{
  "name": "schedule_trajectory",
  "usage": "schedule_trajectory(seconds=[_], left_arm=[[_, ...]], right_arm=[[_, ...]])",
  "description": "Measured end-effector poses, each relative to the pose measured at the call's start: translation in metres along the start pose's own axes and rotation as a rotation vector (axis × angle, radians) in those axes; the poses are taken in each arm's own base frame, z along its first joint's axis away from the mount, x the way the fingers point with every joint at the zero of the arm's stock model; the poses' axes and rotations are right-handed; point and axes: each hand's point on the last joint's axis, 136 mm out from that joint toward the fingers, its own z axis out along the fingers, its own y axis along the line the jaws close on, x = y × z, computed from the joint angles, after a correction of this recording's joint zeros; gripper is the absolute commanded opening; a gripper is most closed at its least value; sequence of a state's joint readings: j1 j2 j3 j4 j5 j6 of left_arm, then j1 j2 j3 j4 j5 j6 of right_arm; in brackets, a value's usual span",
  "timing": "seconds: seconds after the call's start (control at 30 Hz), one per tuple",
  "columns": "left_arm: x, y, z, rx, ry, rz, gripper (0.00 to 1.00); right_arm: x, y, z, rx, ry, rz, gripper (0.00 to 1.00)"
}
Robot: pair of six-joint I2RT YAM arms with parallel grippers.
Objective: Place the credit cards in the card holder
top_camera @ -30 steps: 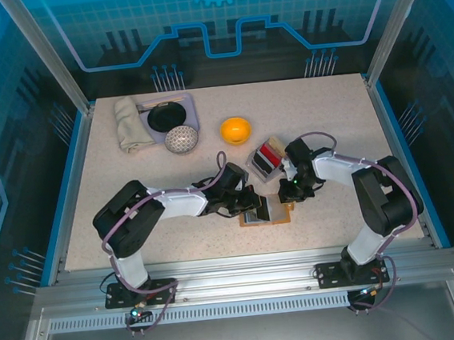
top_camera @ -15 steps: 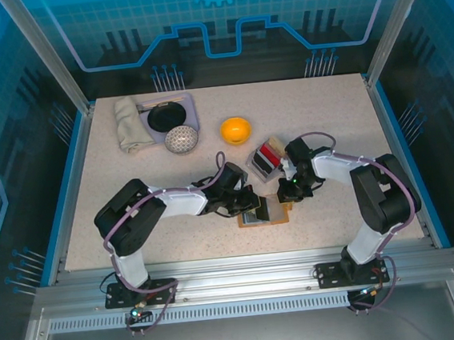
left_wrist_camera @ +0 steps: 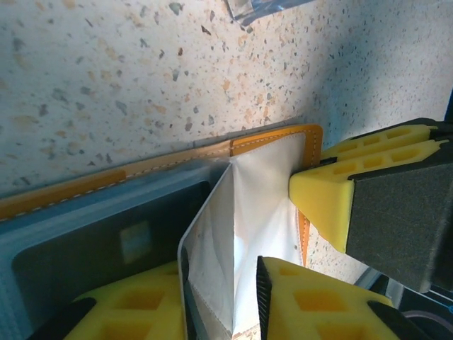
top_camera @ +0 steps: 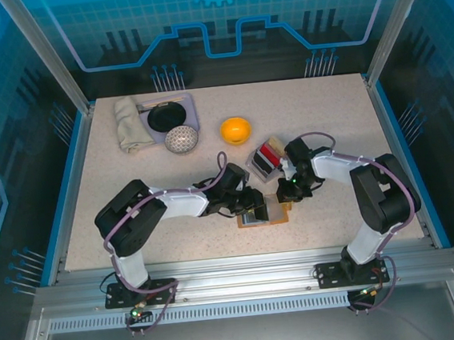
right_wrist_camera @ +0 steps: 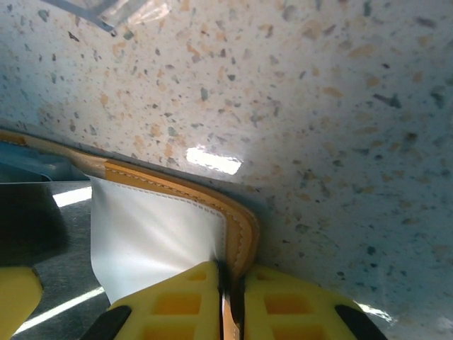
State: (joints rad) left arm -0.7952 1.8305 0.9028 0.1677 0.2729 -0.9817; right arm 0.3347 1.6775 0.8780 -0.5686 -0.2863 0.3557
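The tan-orange card holder (top_camera: 270, 212) lies open on the table between both arms. My right gripper (right_wrist_camera: 230, 297) is shut on its stitched leather rim (right_wrist_camera: 237, 219), at the wallet's right corner (left_wrist_camera: 311, 134). My left gripper (left_wrist_camera: 219, 290) reaches in from the left, its yellow fingers (left_wrist_camera: 318, 304) apart. A thin dark, glossy panel with a rounded corner (left_wrist_camera: 209, 248) stands on edge between them, against the left pad. A black card with a pale chip (left_wrist_camera: 92, 241) lies flat in the wallet's blue-grey side. The right gripper's yellow pad (left_wrist_camera: 333, 198) shows beside the white lining.
A grey slotted tray (top_camera: 255, 164) holding a red card (top_camera: 270, 150) and others stands just behind the wallet. Farther back are an orange bowl (top_camera: 235, 129), a speckled ball (top_camera: 181, 140), a dark dish on a lavender tray (top_camera: 167, 116) and a folded cloth (top_camera: 130, 123).
The left gripper has opened slightly over the wallet. The right gripper and the wallet have stayed in place.
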Motion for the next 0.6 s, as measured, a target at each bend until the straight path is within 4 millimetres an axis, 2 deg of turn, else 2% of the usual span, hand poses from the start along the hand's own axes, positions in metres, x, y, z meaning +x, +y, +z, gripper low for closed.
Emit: schedule_trajectory(seconds=[0.2, 0.6], left_arm=[[-0.001, 0.002, -0.005, -0.026, -0.015, 0.021, 0.37], [-0.001, 0.012, -0.013, -0.083, -0.035, 0.026, 0.38]], right_arm=[[-0.001, 0.003, 0.002, -0.022, 0.004, -0.002, 0.13], [-0.002, 0.011, 0.005, -0.064, 0.009, -0.01, 0.09]])
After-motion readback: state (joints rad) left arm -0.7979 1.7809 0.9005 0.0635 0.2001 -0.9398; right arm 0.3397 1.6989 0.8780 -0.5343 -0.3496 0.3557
